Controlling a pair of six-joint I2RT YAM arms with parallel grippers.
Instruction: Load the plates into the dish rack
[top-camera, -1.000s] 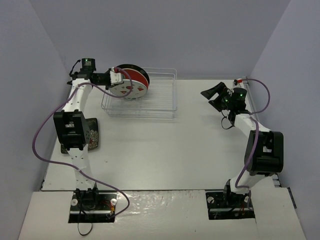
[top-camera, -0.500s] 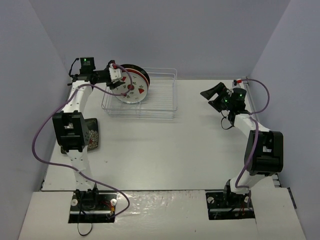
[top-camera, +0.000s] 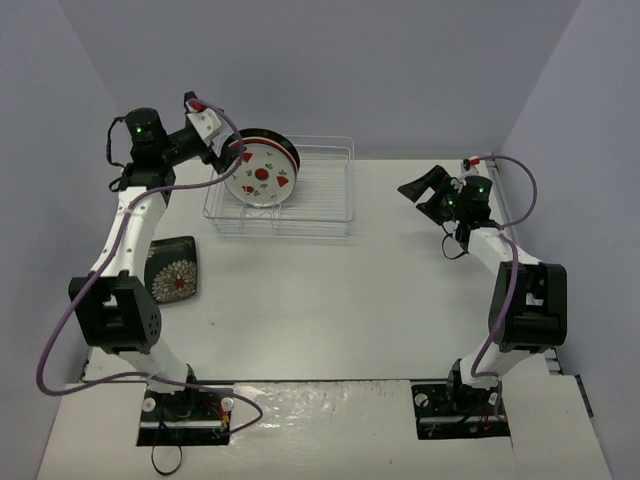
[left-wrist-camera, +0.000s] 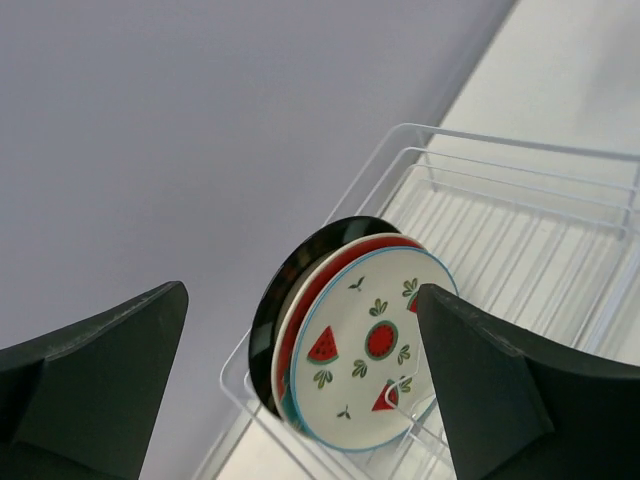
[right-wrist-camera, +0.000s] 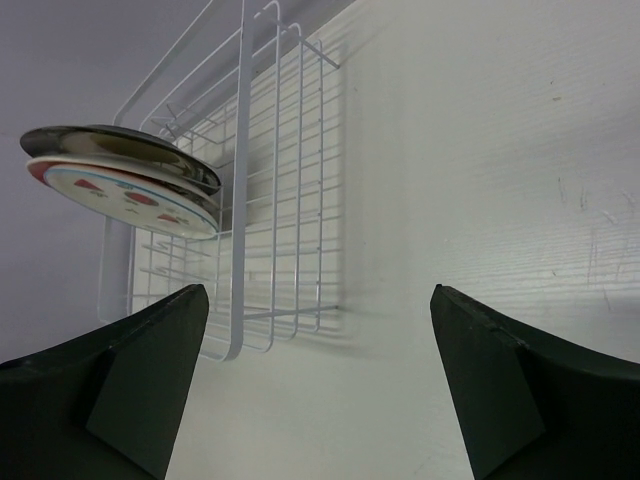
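Three plates stand on edge at the left end of the dish rack (top-camera: 322, 203). The black-rimmed plate (left-wrist-camera: 265, 330) is at the back, the red-and-teal plate (left-wrist-camera: 310, 298) in the middle, and the red-spotted white plate (left-wrist-camera: 370, 350) in front. The black floral plate (top-camera: 172, 270) lies flat on the bench (top-camera: 330, 300).

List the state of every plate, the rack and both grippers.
watermelon plate: standing in rack, frontmost
red-and-teal plate: standing in rack, middle
black-rimmed plate: standing in rack, rearmost
floral plate: flat on table, unloaded
dish rack: holds three plates
left gripper: open, empty
right gripper: open, empty
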